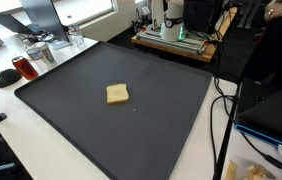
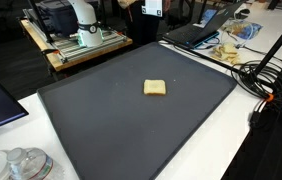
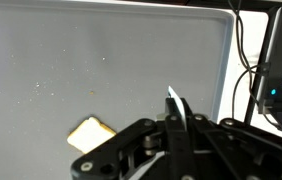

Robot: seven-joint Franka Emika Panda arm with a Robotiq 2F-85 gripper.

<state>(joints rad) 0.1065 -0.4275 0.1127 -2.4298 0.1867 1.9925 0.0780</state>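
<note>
A slice of toast (image 1: 118, 94) (image 2: 155, 88) lies flat near the middle of a large dark mat (image 1: 71, 110) (image 2: 101, 130) in both exterior views. In the wrist view the toast (image 3: 91, 133) shows at the lower left, partly hidden behind the gripper's linkage. My gripper (image 3: 173, 100) hangs above the mat, to the right of the toast and apart from it. Its jaws are pressed nearly shut, with a thin white item between them. The first exterior view shows the gripper's fingers at its top edge; the second doesn't show them.
Black cables (image 1: 219, 120) (image 2: 266, 75) run along one side of the mat, beside laptops (image 1: 271, 105) (image 2: 196, 30). A red cup (image 1: 21, 67) and clear plastic containers (image 1: 41, 52) (image 2: 21, 165) stand off the mat's corner. A bag of bread (image 2: 231, 40) lies near the laptop.
</note>
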